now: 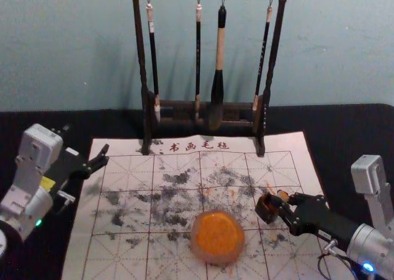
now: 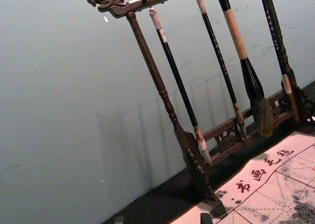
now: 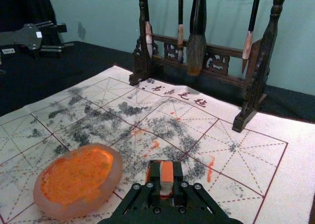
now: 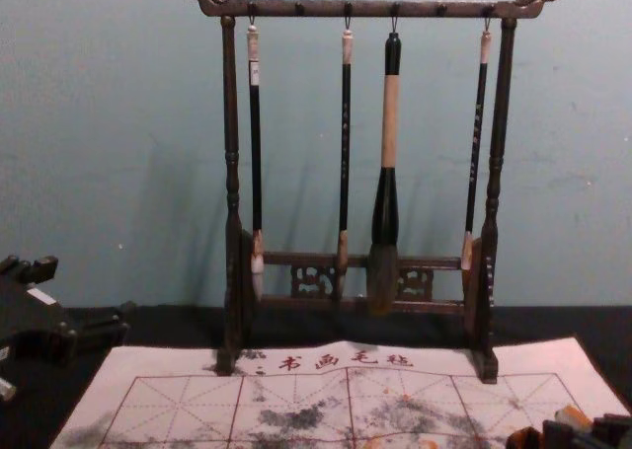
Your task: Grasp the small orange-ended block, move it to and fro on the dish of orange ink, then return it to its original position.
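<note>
Grasp step in hand, as I judge it. Right gripper (image 3: 166, 180) is at the right side of the mat (image 3: 295, 160), coming in from the near right. Its fingers are narrow, drawn in on both sides of the small orange-ended block (image 3: 167, 171), which sits between them with the orange end exposed. Block is right of the dish of orange ink (image 3: 117, 168) and a bit farther off, apart from it. Can't tell if it's lifted or resting on the mat. A dark brown block (image 1: 267, 208) with orange on it is right beside the fingers, on the dish side.

Next move, if this is the pickup: raise the block past the dark one, carry it left and nearer to the dish, turn the orange end down, rub to and fro with light pressure. Then back to this right-hand spot; memorise it now. Main risks: knocking the dark block on the way out, block twisting in the grip, or pushing the dish along.

Left gripper (image 3: 67, 37) is parked at the far left, off the mat, fingers wide, nothing held. Brush rack (image 1: 141, 58) stands at the far edge, out of the way.
</note>
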{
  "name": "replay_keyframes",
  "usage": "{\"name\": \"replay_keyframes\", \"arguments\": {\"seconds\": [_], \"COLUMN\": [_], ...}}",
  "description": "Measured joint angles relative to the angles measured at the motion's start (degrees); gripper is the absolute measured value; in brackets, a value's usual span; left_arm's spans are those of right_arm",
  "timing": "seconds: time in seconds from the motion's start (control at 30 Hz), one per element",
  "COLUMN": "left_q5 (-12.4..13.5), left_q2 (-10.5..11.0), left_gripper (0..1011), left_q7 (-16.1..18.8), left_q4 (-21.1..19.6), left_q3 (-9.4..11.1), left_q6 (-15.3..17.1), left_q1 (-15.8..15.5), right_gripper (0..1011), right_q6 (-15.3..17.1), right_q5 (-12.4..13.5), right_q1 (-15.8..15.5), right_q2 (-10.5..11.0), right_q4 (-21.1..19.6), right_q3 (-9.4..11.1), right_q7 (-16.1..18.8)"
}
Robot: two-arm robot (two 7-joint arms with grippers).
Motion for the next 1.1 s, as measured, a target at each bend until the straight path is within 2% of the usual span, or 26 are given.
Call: {"name": "replay_keyframes", "arguments": {"seconds": [0.43, 0.83, 0.97, 1.1], "left_q5": [0.00, 0.00, 0.00, 0.00], "left_q2": [0.00, 0.00, 0.00, 0.00], "left_gripper": [1001, 1001, 1001, 1001], "left_q7": [0.00, 0.00, 0.00, 0.00], "left_q4": [0.00, 0.00, 0.00, 0.00], "left_q3": [0.00, 0.00, 0.00, 0.00], "left_q6": [0.00, 0.00, 0.00, 0.00], "left_q1": [0.00, 0.00, 0.00, 0.00], "right_gripper": [98, 99, 99, 99], "right_q6": [1.36, 0.35, 0.22, 0.54], "right_q5": [-0.02, -0.34, -0.32, -0.37], "right_q1": [-0.18, -0.08, 0.63, 1.61], "right_q2": [0.14, 1.00, 1.06, 1.19], "right_q4": [-2.20, -6.46, -7.32, -7.75], "right_q3": [0.75, 2.43, 2.20, 1.04], "right_q7": [0.02, -0.24, 0.42, 1.67]}}
